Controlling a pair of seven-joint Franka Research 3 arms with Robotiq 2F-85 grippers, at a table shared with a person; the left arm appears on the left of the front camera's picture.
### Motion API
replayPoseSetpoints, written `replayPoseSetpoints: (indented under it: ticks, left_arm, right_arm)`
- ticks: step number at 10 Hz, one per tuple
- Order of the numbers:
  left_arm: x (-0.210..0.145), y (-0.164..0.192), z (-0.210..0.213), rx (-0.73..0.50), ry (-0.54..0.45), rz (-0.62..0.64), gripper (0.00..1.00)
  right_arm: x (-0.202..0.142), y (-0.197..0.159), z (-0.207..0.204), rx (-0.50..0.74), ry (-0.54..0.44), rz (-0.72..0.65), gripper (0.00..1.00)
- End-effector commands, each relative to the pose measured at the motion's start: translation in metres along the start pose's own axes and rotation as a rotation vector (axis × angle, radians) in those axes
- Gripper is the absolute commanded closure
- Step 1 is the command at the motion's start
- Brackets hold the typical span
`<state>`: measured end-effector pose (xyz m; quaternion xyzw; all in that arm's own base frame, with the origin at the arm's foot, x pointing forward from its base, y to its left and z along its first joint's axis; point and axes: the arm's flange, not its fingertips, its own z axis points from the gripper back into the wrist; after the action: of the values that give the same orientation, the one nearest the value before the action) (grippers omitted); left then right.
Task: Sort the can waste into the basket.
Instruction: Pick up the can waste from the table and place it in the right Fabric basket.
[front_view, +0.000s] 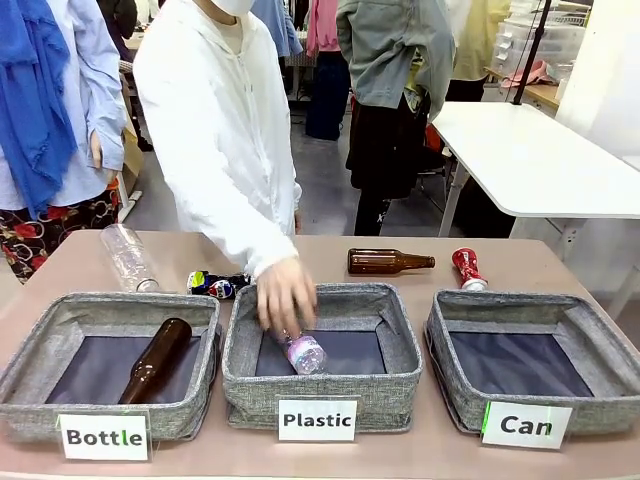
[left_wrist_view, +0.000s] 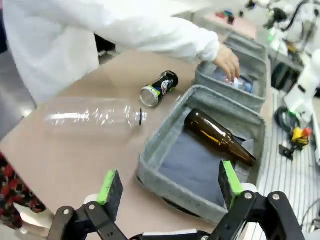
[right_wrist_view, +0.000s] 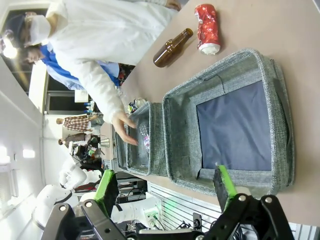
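Observation:
A crushed red can (front_view: 466, 268) (right_wrist_view: 207, 28) lies on the table behind the grey basket labelled "Can" (front_view: 452, 340) (right_wrist_view: 220, 80), which holds nothing. A dark blue-black can (front_view: 212, 285) (left_wrist_view: 159, 88) lies behind the gap between the "Bottle" and "Plastic" bins. My left gripper (left_wrist_view: 170, 186) is open above the near corner of the "Bottle" bin. My right gripper (right_wrist_view: 167, 190) is open near the "Can" basket. Neither touches anything.
A person's hand (front_view: 284, 296) puts a clear plastic bottle (front_view: 303, 352) into the "Plastic" bin (front_view: 240, 345). A brown bottle (front_view: 155, 360) lies in the "Bottle" bin (front_view: 30, 350). Another brown bottle (front_view: 388, 262) and a clear plastic bottle (front_view: 127, 257) lie on the table behind the bins.

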<state>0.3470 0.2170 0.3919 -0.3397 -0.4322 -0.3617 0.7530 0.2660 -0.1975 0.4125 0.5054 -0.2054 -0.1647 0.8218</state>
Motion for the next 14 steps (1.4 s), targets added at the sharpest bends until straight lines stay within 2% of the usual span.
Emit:
replayPoseSetpoints:
  ticks: [1, 3, 4, 6, 9, 11, 12, 14]
  left_arm:
    - [-0.030, -0.016, 0.002, 0.034, -0.114, 0.020, 0.00]
    - [-0.053, -0.024, 0.004, 0.056, -0.153, 0.048, 0.00]
    - [-0.051, -0.021, 0.003, 0.052, -0.147, 0.044, 0.00]
    - [-0.010, -0.007, -0.011, 0.012, -0.058, -0.007, 0.00]
    - [0.112, 0.015, -0.086, -0.062, 0.223, -0.169, 0.00]
    - [0.178, 0.017, -0.160, -0.110, 0.418, -0.284, 0.00]
    - [0.204, 0.015, -0.205, -0.146, 0.553, -0.352, 0.00]
    - [0.226, 0.008, -0.272, -0.199, 0.714, -0.472, 0.00]
  right_arm:
    - [0.003, -0.001, 0.000, 0.029, -0.017, 0.026, 0.00]
    - [0.003, -0.001, 0.000, 0.029, -0.017, 0.026, 0.00]
    - [0.003, -0.001, 0.000, 0.029, -0.017, 0.026, 0.00]
    - [0.003, -0.001, 0.000, 0.029, -0.017, 0.026, 0.00]
    - [0.003, -0.001, 0.000, 0.029, -0.017, 0.026, 0.00]
    - [0.003, -0.001, 0.000, 0.029, -0.017, 0.026, 0.00]
    - [0.003, -0.001, 0.000, 0.029, -0.017, 0.026, 0.00]
    - [0.003, -0.001, 0.000, 0.029, -0.017, 0.026, 0.00]
